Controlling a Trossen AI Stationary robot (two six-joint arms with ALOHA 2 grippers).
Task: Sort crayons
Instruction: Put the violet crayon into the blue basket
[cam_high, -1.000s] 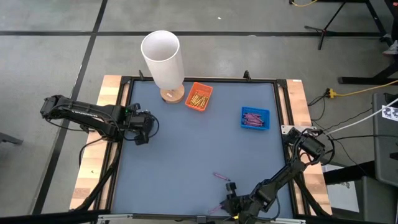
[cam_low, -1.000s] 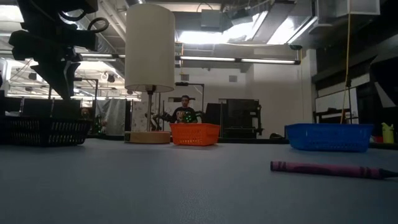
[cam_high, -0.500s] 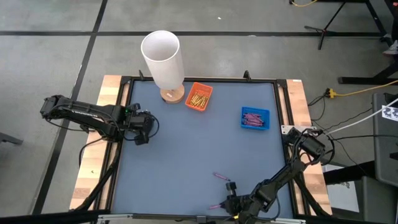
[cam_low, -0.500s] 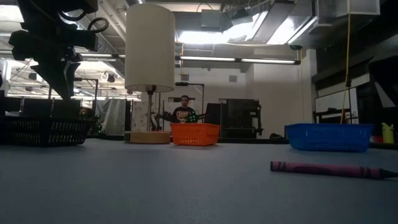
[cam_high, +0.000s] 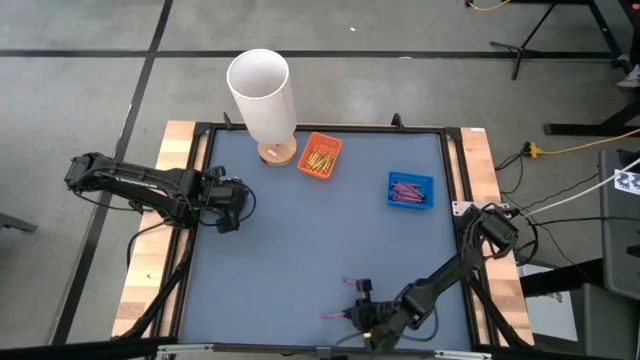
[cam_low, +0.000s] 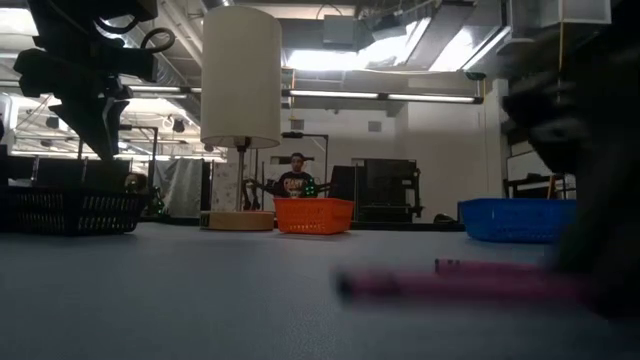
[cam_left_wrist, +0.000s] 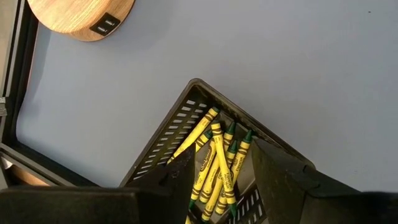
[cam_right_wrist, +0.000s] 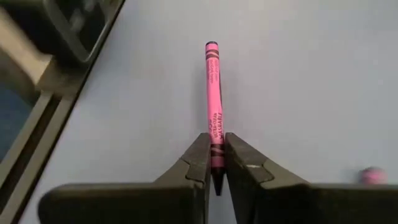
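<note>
A pink crayon (cam_right_wrist: 212, 87) is between the fingers of my right gripper (cam_right_wrist: 214, 138), which is shut on it near the table's near edge (cam_high: 358, 313). A second pink crayon (cam_high: 352, 283) lies flat on the mat just beyond it. The orange tray (cam_high: 321, 155) holds yellow crayons and the blue tray (cam_high: 410, 190) holds purple ones. My left gripper (cam_left_wrist: 224, 152) stands open at the table's left (cam_high: 228, 212), above a black basket (cam_left_wrist: 186, 124) with several yellow crayons (cam_left_wrist: 214, 168) in it. My right gripper pinches the pink crayon near its pointed end (cam_right_wrist: 215, 149) between the two fingers. The fingers slant down from the table's right and lie along the crayon. Most of the crayon sticks out beyond them toward the table's left (cam_high: 335, 315), about level. Whether it is clear of the mat I cannot tell.
A lamp with a white shade (cam_high: 262, 95) stands on a round wooden base (cam_high: 277, 152) at the far edge, next to the orange tray. The blue-grey mat (cam_high: 300, 240) is framed by a black rim. A person (cam_low: 296, 180) shows in the room beyond.
My right gripper has gone toward the table's left and a little toward its far edge, taking the pink crayon with it. In the low view the arm and the blurred crayon have come into the picture at the right.
</note>
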